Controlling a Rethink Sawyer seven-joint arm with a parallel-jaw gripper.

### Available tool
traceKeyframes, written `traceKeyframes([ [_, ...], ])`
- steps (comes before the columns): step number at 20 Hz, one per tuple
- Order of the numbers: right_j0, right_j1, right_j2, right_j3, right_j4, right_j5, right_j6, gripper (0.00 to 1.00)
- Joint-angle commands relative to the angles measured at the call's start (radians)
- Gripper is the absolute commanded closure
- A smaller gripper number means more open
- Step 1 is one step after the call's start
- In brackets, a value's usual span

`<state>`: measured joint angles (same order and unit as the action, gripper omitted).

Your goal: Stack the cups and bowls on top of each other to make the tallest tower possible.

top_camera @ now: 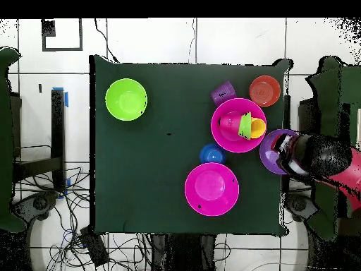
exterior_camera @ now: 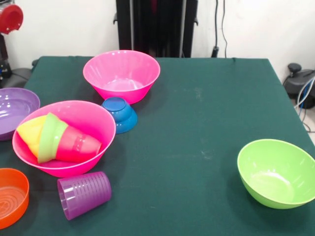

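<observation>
A hot pink bowl [exterior_camera: 96,118] at the left holds three things lying on their side: the yellow cup [exterior_camera: 30,132], the small green bowl [exterior_camera: 49,137] and the red cup [exterior_camera: 78,145], pushed into one another. The purple ridged cup [exterior_camera: 83,194] lies on its side in front of it. The small blue bowl [exterior_camera: 119,114] stands upside down beside the second pink bowl [exterior_camera: 121,73]. The wide purple bowl [exterior_camera: 17,110], the orange bowl [exterior_camera: 11,196] and the lime green bowl [exterior_camera: 275,172] stand upright. In the overhead view my gripper [top_camera: 283,147] hangs over the purple bowl [top_camera: 268,152] at the table's edge.
The table [exterior_camera: 197,123] has a dark green cloth. A red round part of the arm [exterior_camera: 11,18] shows at the top left of the front view. Cables [top_camera: 42,190] lie on the floor beside the table.
</observation>
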<state>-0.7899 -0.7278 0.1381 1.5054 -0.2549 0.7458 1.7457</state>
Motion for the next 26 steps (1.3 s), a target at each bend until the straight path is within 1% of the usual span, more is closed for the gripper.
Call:
traceKeyframes([
  [1, 0.048, -0.001, 0.138, 0.051, -0.092, 0.049, -0.249, 1.0],
  [4, 0.082, -0.008, 0.132, 0.056, -0.086, 0.062, -0.189, 1.0],
  [7, 0.132, -0.019, 0.108, 0.067, -0.081, 0.066, -0.109, 1.0],
  [11, 0.172, -0.021, 0.087, 0.078, -0.061, 0.064, -0.044, 1.0],
  [15, 0.21, -0.025, 0.065, 0.089, -0.042, 0.073, -0.002, 1.0],
  [19, 0.242, -0.022, 0.046, 0.096, -0.025, 0.063, 0.039, 1.0],
  [23, 0.266, -0.003, 0.03, 0.093, -0.014, 0.045, 0.075, 1.0],
  [26, 0.271, 0.007, 0.026, 0.091, -0.007, 0.034, 0.082, 1.0],
])
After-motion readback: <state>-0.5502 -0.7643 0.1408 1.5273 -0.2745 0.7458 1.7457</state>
